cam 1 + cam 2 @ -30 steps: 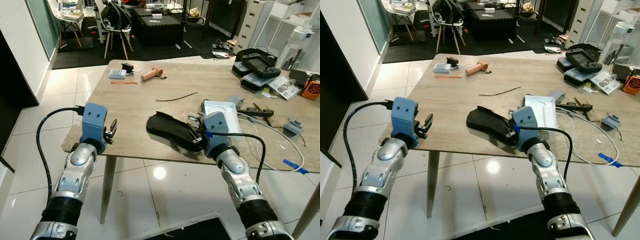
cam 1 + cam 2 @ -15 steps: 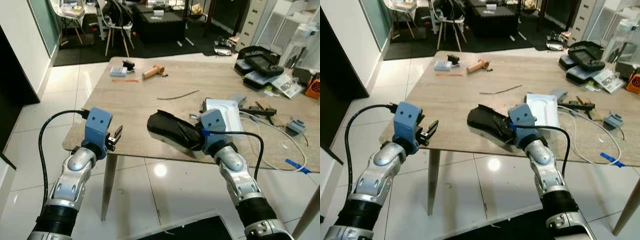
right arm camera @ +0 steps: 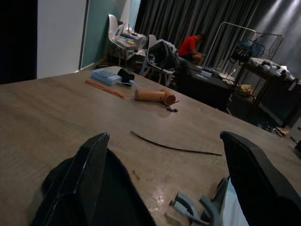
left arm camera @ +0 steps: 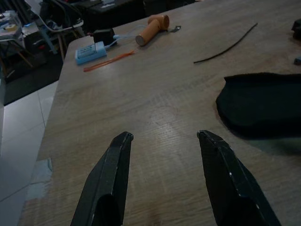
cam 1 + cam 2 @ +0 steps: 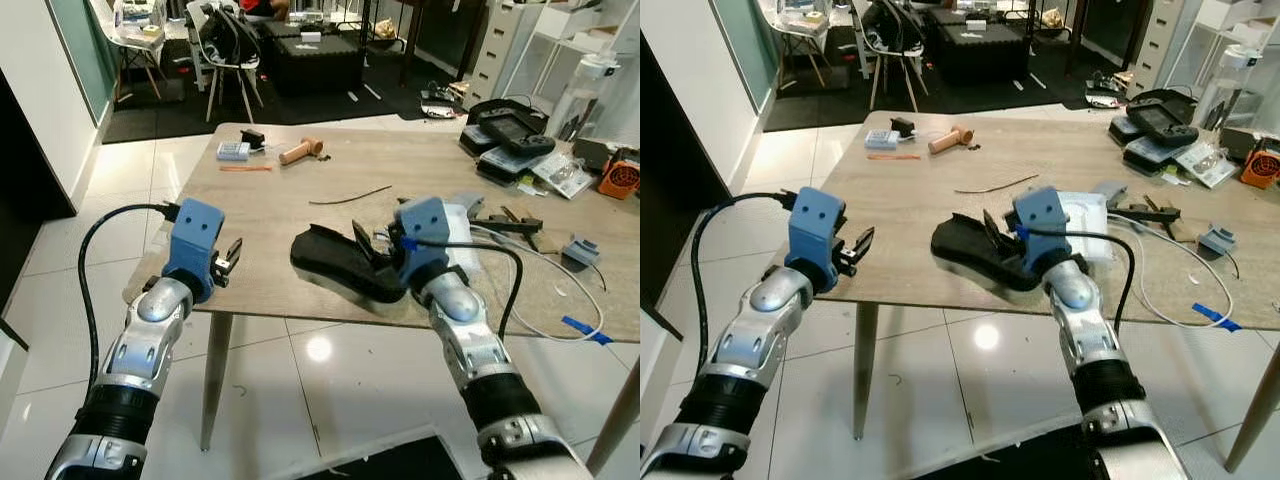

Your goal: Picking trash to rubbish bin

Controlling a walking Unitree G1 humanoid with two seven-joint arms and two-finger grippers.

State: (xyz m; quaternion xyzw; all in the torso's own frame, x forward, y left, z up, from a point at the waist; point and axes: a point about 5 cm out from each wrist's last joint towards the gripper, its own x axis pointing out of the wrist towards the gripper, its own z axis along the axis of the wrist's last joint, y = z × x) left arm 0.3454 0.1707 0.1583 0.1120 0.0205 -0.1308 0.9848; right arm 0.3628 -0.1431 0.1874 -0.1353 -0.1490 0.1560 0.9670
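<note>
Probably workshop: cluttered wooden table [image 5: 280, 200], loose cables [image 5: 530, 290], equipment cases [image 5: 515, 128].

black trash [image 5: 335, 262] | wood-grain table [image 5: 270, 205] | orange strip [image 5: 246, 168]

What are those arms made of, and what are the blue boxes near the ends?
Each arm is silver metal with a ribbed black cuff lower down. At each wrist sits a blue box, and a black cable loops from it back along the arm. The left gripper and right gripper each end in two long black fingers, flat and tapering.
</note>
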